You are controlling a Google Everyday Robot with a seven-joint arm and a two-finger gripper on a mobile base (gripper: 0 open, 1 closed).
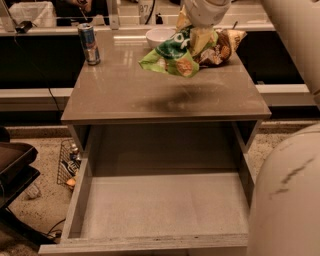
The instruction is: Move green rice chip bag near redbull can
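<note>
Green, glossy rice chip bag (pixel 170 56) hangs above the middle of the grey table (pixel 125 100), clamped in your white hand (pixel 199 39). You're mid-carry; next, swing left toward the slim blue-and-silver can (pixel 89 44), then lower.

Gripper (pixel 196 42): top centre of the view, pointing down, fingers clamped on the green rice chip bag (pixel 170 56), which hangs from it.
Wrist (pixel 205 10): white, rounded, right above the gripper, cut by the top edge.
Forearm (pixel 295 40): white, slanting along the right edge.
Near link (pixel 285 200): large white curve, lower right.
</note>
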